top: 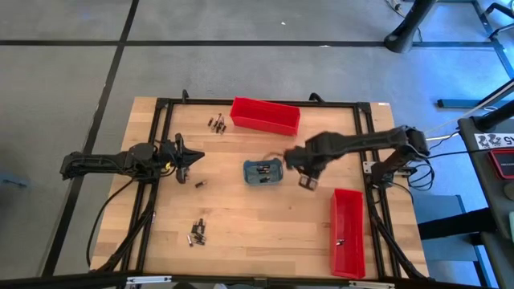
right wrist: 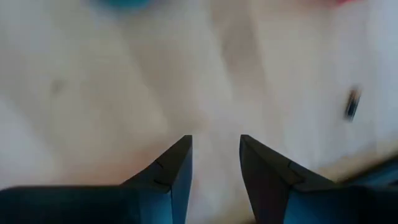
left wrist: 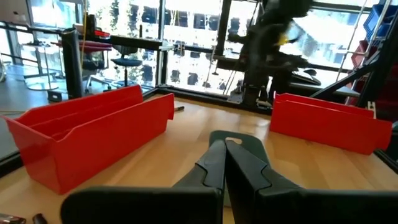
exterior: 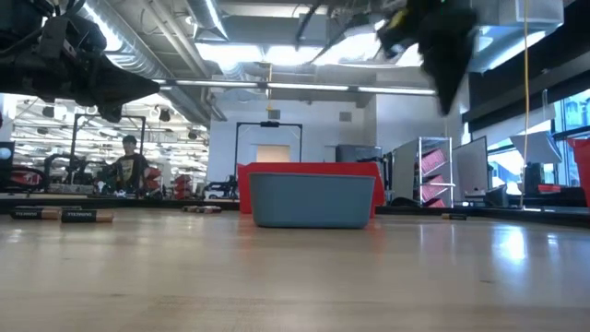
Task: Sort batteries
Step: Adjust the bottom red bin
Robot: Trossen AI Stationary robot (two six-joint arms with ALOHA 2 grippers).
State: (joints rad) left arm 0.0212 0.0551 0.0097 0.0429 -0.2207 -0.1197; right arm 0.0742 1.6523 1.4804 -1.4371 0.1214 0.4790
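Batteries (top: 197, 233) loose around grey-blue tray (top: 263, 172); left gripper (top: 195, 156) clenched, right gripper (top: 307, 183) parted, empty.

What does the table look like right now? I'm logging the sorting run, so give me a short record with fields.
left gripper: shut, empty, at the table's left side
right gripper: open, empty, above bare wood right of the grey-blue tray
grey-blue tray: mid-table, a few batteries inside
far red bin: at the far edge
right red bin: near right, one small dark item inside
loose batteries: a cluster by the far bin, one near the left gripper, a cluster near the front
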